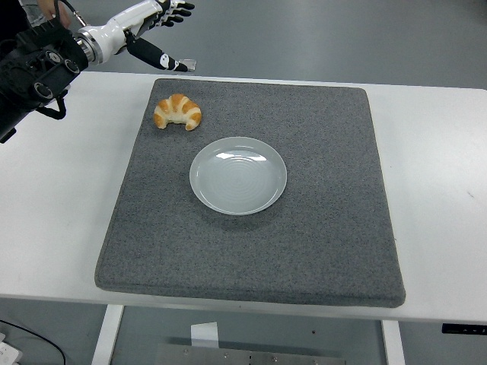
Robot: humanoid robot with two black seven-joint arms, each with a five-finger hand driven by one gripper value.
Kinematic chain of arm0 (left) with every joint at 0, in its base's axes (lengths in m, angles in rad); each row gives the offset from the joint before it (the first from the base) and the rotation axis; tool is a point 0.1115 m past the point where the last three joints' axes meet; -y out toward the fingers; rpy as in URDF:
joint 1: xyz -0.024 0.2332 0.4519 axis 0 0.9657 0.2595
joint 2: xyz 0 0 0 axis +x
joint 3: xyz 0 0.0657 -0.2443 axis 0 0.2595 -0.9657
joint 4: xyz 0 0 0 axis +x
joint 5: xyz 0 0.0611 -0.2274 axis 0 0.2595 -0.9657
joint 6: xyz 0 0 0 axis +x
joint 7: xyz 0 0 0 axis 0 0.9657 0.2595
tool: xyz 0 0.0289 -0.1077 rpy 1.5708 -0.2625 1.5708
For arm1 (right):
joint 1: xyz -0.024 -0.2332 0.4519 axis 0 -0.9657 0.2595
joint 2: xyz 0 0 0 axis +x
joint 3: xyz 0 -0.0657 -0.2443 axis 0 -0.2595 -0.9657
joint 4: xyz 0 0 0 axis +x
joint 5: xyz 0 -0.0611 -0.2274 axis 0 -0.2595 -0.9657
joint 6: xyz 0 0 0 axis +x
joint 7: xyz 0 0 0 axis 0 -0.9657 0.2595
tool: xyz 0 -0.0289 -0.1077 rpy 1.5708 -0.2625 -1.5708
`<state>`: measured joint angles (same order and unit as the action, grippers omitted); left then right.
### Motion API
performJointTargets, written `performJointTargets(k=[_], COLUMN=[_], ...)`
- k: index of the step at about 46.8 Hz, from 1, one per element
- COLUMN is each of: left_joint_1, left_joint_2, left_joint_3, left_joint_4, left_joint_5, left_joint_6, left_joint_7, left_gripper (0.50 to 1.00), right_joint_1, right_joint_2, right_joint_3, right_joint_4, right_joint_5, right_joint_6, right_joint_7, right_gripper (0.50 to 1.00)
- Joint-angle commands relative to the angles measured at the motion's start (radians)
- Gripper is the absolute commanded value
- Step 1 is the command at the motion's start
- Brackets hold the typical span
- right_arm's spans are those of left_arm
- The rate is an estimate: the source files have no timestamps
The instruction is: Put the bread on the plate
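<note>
- Above the tabletop's (61,190) far left corner, the left hand (149,21) is hovering, fingers spread, gripping nothing;
- bread (177,111) is lying on the mat (319,228), near the plate (238,175) but apart.

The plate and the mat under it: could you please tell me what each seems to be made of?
The plate looks like glazed ceramic or perhaps melamine: pale grey-white, glossy, with bright reflections and faint concentric rings in its centre. The mat looks like dense felt or foam: dark grey, speckled, matte, with a thick soft-looking edge. Neither can be settled by look alone.
</note>
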<state>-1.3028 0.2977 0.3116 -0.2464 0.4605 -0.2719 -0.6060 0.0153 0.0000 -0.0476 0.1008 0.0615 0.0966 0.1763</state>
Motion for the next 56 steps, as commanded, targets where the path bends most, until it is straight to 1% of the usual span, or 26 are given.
performJointTargets(k=[1, 7, 10, 13, 20, 30, 35, 47, 53, 56], left_joint_1=[-0.012, -0.010, -0.003, -0.003, 0.019, 0.071, 0.097, 0.117, 0.134, 0.143], left_joint_2=[0.009, 0.017, 0.017, 0.008, -0.002, -0.045, -0.086, -0.153, -0.186, -0.190], left_joint_3=[0.003, 0.003, 0.006, 0.032, 0.147, 0.156, 0.156, 0.156, 0.156, 0.158], left_joint_4=[0.006, 0.018, 0.032, 0.050, 0.055, 0.062, 0.110, 0.190, 0.214, 0.214], left_joint_5=[0.130, 0.297, 0.325, 0.331, 0.326, 0.330, 0.330, 0.323, 0.328, 0.328], left_joint_6=[-0.013, 0.005, 0.042, 0.080, 0.117, 0.200, 0.240, 0.255, 0.301, 0.309], left_joint_7=[-0.005, -0.005, -0.005, -0.005, -0.005, -0.005, -0.005, -0.005, -0.005, -0.005], left_gripper=[1.000, 1.000, 0.999, 0.988, 0.973, 0.977, 0.975, 0.973, 0.973, 0.971], right_joint_1=[0.000, 0.000, 0.000, 0.000, 0.000, 0.000, 0.000, 0.000, 0.000, 0.000], right_joint_2=[0.000, 0.000, 0.000, 0.000, 0.000, 0.000, 0.000, 0.000, 0.000, 0.000], right_joint_3=[0.000, 0.000, 0.000, 0.000, 0.000, 0.000, 0.000, 0.000, 0.000, 0.000], right_joint_4=[-0.001, 0.000, 0.000, 0.000, 0.000, -0.001, -0.001, 0.000, -0.001, 0.000], right_joint_5=[0.000, 0.000, 0.000, 0.000, 0.000, 0.001, 0.000, 0.000, 0.001, 0.000], right_joint_6=[0.000, 0.000, 0.000, 0.000, 0.000, 0.000, 0.000, 0.000, 0.000, 0.000], right_joint_7=[0.000, 0.000, 0.000, 0.000, 0.000, 0.000, 0.000, 0.000, 0.000, 0.000], right_gripper=[0.932, 0.932, 0.932, 0.932, 0.932, 0.932, 0.932, 0.932, 0.932, 0.932])
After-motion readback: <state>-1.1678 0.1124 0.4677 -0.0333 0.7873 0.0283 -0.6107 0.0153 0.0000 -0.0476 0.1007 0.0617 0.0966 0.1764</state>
